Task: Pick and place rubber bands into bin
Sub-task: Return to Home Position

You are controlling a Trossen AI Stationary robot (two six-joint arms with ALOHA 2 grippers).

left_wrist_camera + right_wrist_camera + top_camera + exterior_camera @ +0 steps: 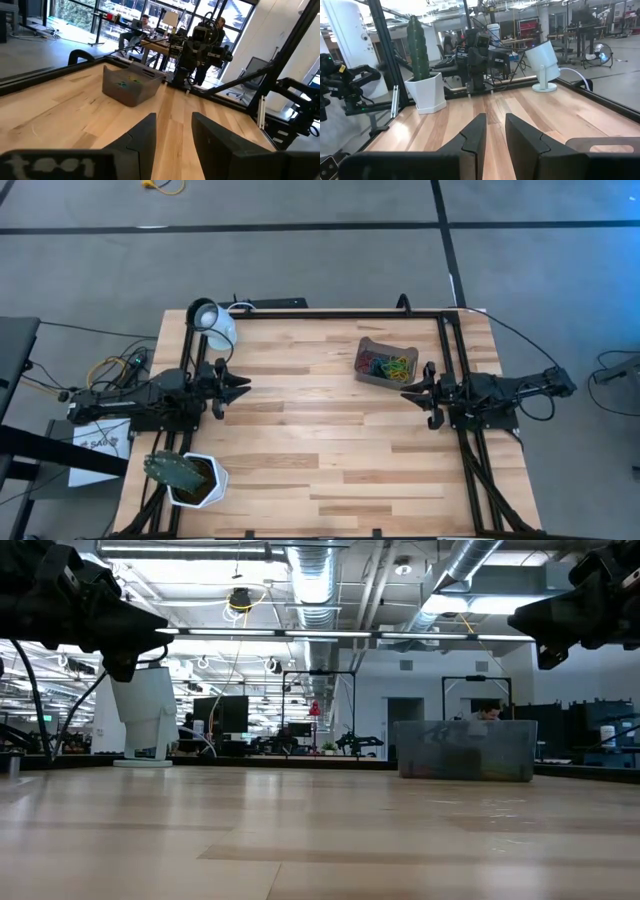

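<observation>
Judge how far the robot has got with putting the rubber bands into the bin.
Done: a coloured heap of rubber bands lies in the bin; none shows loose on the table. In hand: nothing; the left claw and right claw hang open and empty at the table's sides. Left: apparently nothing.

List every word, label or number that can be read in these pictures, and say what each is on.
Nothing here reads clearly.
Sheet beside the table, under the left arm: dark lettering, too small to read.
Marks in white on the body of the left gripper: look like lettering, too blurred to read.
</observation>
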